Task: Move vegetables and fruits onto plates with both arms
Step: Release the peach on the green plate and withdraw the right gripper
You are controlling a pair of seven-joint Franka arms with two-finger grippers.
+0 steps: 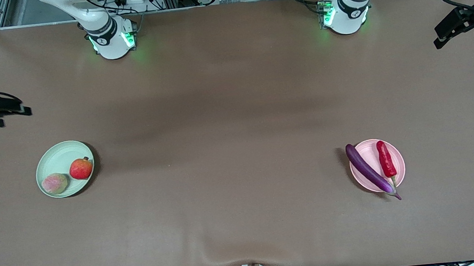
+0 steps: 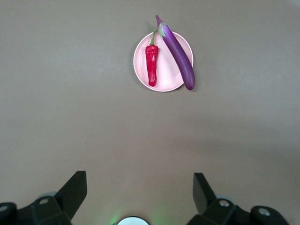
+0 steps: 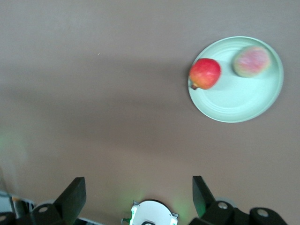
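1. Front view: brown table (image 1: 238, 150) carries both plates, well apart.
2. Green plate (image 1: 59, 156), toward the right arm's end, holds pomegranate (image 1: 81, 168) and fuzzy fruit (image 1: 55, 183).
3. Pink plate (image 1: 369, 155) holds eggplant (image 1: 369, 169), overhanging the rim, and chili (image 1: 386, 159).
4. Left gripper (image 2: 139, 190) and right gripper (image 3: 139, 190) hang spread, empty, over bare table.
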